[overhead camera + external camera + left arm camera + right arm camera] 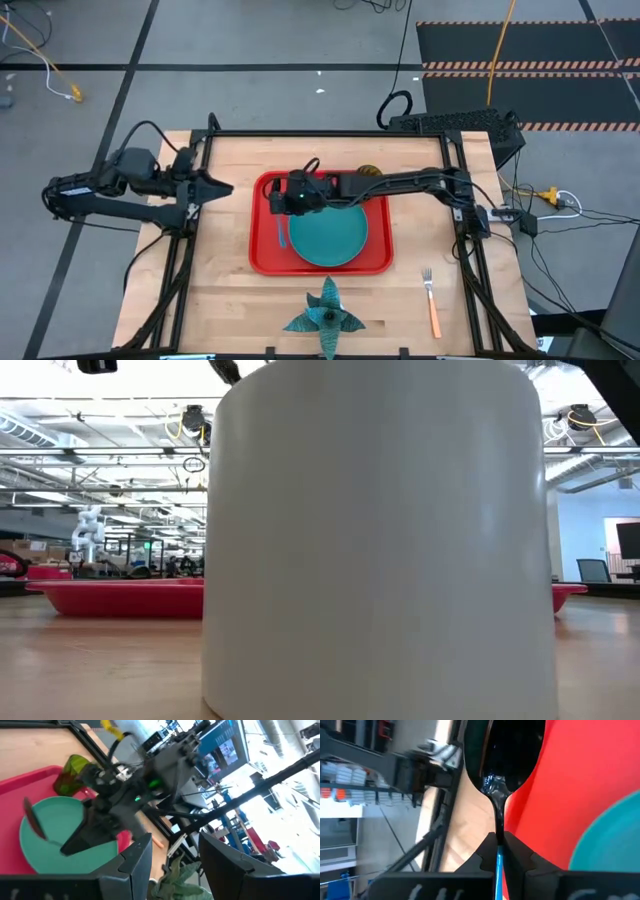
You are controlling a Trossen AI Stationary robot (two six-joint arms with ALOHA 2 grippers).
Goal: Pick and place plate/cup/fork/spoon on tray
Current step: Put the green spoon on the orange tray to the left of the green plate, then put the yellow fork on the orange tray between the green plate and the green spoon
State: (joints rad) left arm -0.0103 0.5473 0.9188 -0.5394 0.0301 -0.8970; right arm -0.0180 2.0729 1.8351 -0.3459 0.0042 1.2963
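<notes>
Right pincer (498,851) is clamped tight on the spoon (501,765) by its blue handle, bowl hanging over the red tray's (262,255) 9 o'clock strip, just beside the teal plate (328,238). Lower it flat onto bare red, clear of the plate rim, then release. Cup (69,771) sits at the tray's 1 o'clock corner. Left pincer (218,187) waits spread and empty, off at 9 o'clock. Fork (431,300) lies on the tabletop (230,300) at 4 o'clock, not yet moved.
</notes>
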